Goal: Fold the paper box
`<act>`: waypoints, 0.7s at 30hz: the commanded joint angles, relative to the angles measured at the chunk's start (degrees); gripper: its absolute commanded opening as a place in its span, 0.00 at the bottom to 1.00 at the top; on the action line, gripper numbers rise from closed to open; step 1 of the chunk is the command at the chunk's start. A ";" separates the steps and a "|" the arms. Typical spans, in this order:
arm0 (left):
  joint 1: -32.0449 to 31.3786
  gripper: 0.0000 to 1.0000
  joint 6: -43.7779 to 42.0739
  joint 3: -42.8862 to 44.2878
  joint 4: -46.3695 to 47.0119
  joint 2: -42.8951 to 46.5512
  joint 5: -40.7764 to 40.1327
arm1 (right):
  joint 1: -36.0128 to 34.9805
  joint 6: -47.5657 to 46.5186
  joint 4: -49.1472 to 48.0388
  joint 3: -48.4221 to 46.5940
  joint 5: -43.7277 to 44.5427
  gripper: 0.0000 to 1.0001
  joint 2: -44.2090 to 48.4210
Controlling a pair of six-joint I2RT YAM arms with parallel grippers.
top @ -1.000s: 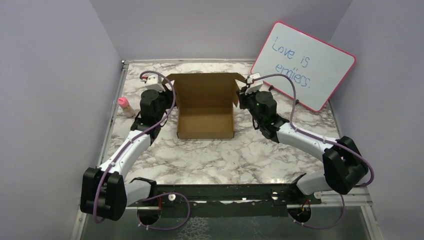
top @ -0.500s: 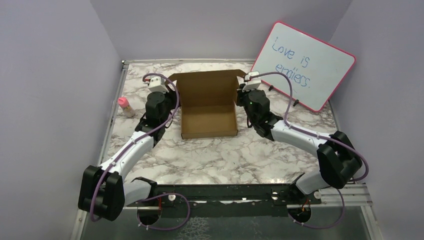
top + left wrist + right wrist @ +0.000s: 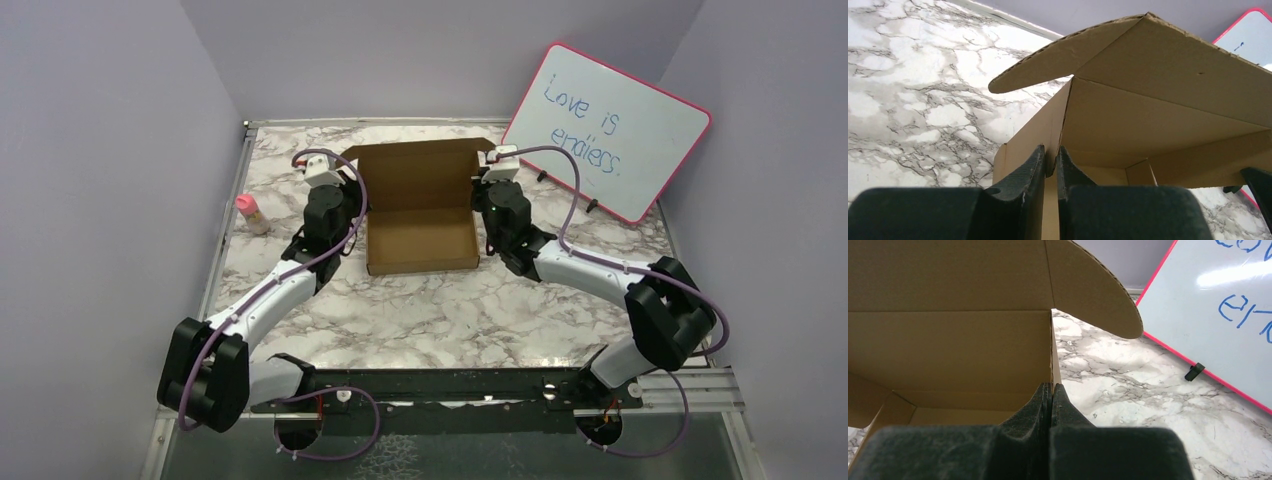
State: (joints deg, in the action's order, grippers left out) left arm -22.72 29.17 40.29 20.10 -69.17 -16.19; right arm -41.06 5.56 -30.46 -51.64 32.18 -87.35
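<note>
Shifted rightward since the earlier frame: paper box (image 3: 420,235) and both arms.
Top view: tray formed on bench (image 3: 450,310), lid upright, not yet closed; arms reach in from either side.
Left wrist: left pincer (image 3: 1050,160) narrow, clamping the left wall.
Right wrist: right pincer (image 3: 1051,400) shut at the right wall, no cardboard visible between.

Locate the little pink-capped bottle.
Top view: the pink-capped bottle stands near the marble table's left edge, just left of the left arm, apart from the paper box.
</note>
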 commanded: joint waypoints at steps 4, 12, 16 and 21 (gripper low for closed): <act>-2.21 0.13 6.19 0.89 5.67 -1.49 -4.22 | -1.68 2.77 -3.27 -1.49 4.28 0.02 -2.06; -3.66 0.14 7.96 2.21 6.96 -3.80 -6.65 | -2.23 4.85 -2.95 -3.15 6.22 0.02 -3.78; -4.29 0.15 8.45 1.62 7.62 -4.38 -7.51 | -2.61 5.28 -3.62 -2.43 7.01 0.02 -3.88; -4.52 0.15 8.09 -0.37 8.11 -3.37 -8.50 | -2.91 5.58 -4.21 -0.51 7.93 0.02 -3.24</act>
State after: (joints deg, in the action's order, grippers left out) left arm -26.13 35.14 40.60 24.84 -73.19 -24.40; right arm -42.74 8.84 -32.47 -53.28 39.27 -90.24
